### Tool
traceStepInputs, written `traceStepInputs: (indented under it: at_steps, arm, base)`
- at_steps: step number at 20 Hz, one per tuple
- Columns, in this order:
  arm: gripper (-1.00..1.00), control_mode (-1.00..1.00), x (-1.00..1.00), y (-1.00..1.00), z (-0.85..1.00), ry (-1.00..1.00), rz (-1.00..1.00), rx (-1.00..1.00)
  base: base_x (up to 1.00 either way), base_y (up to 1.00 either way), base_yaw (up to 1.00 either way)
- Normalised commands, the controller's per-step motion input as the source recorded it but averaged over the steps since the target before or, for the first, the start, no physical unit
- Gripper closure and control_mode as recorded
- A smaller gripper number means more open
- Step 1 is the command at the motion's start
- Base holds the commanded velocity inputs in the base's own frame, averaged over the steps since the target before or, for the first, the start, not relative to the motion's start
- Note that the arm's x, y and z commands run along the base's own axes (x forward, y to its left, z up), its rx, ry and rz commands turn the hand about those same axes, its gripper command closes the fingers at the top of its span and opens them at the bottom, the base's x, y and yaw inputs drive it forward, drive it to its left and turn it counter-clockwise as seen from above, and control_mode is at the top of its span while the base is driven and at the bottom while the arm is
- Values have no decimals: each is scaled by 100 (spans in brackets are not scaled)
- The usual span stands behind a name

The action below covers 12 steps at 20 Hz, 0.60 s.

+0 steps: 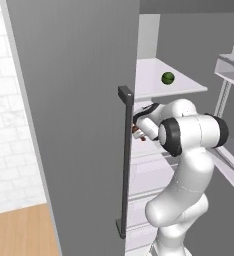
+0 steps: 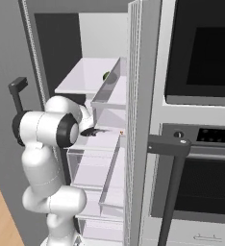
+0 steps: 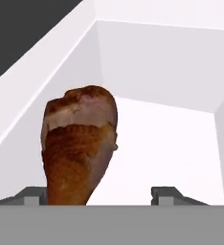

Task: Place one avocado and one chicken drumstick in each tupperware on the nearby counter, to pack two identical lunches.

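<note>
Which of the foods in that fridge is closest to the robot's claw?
The reddish-brown chicken drumstick, right between the gripper fingertips. The dark green avocado sits apart on the shelf above.

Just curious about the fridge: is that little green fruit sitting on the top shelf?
Yes, the avocado rests on the upper white shelf, above the robot's arm.

Fridge open; white upper shelf [image 1: 184, 87] carried a dark green avocado [image 1: 167, 78], sat alone about mid-shelf. Lower white shelf/bin floor [image 3: 181, 143] had a dark reddish-brown drumstick [image 3: 78, 148] w/ fat end up; can't tell if it touched the floor. Wood floor [image 1: 19, 232] at lower left.
</note>
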Motion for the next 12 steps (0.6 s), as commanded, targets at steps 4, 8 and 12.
traceStepInputs:
  at_steps: [4, 8, 12]
  arm:
    - [100, -100, 0, -17, -9, 0, 0, 0]
    - [100, -100, 0, -5, -35, 0, 0, -3]
    - [100, -100, 0, 0, -66, 18, 0, -4]
  base:
    - [0, 0, 0]
    - [0, 0, 0]
    - [0, 0, 0]
